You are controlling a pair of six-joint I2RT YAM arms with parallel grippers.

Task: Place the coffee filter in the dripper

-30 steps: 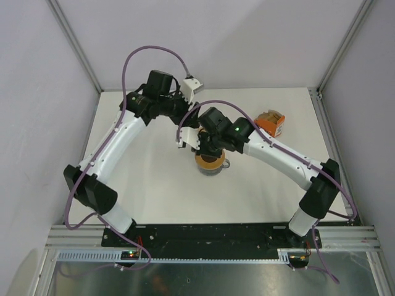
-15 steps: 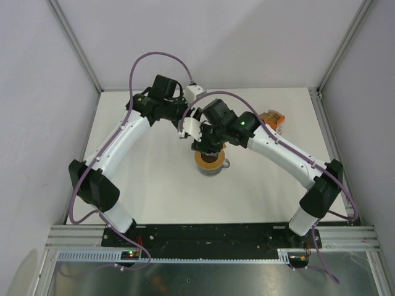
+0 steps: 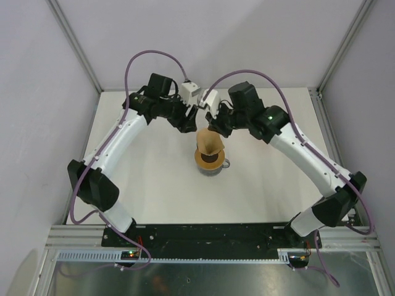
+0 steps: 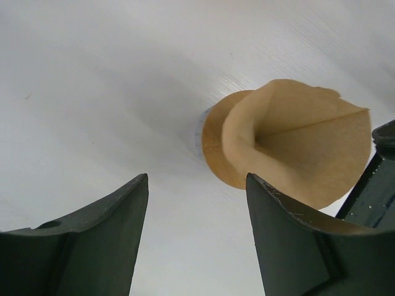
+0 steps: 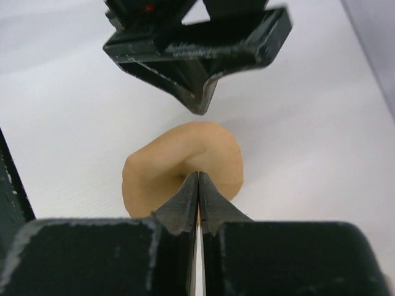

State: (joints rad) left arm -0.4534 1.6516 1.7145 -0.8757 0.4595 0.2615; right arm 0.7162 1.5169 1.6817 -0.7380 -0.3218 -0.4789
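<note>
I had the right gripper shut empty just above the filter — the cone stood upright by itself, tip down over the dripper. The left gripper sat spread just beside it — ready to steady it, I reckoned.

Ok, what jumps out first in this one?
The light-brown coffee filter, opened into a cone, stands in the middle of the table over an orange ring. The right pincer is shut on nothing near it, and the left pincer hangs open beside it.
</note>
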